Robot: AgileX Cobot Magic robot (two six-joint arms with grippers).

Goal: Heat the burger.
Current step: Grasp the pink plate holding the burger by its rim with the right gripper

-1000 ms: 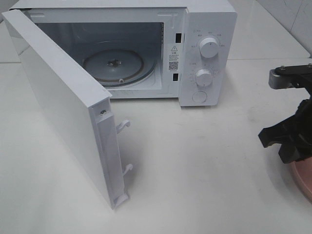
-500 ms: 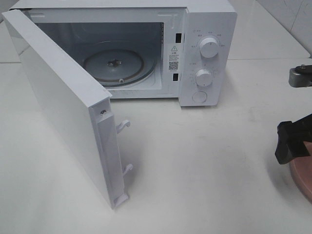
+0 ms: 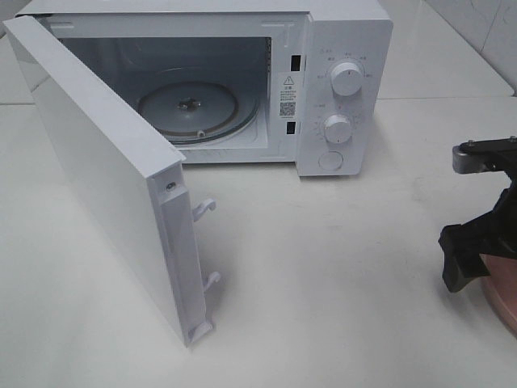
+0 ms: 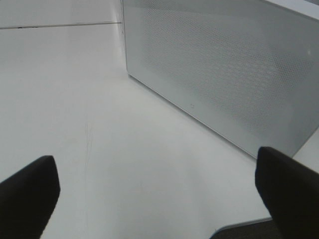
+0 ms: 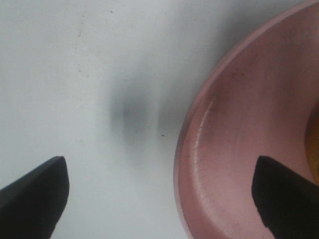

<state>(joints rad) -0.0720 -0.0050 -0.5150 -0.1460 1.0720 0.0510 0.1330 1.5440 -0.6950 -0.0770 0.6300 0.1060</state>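
Microwave (image 3: 339, 81) at upper centre, door (image 3: 105, 178) swung wide, turntable (image 3: 187, 109) bare: opening done. At the right edge the right end effector (image 5: 159, 196), released and empty, hovers by the pink plate (image 3: 502, 301), where a yellowish sliver is probably the burger (image 5: 316, 149). Left end effector (image 4: 159, 194) released too. Loading, closing, heating remain.

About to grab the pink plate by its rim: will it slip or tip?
Probably stiff: the pink plate looks hard, with a sheen, so the right gripper may slip on its rim. Held at one edge it would likely tilt, since most of it lies beyond the open jaws.
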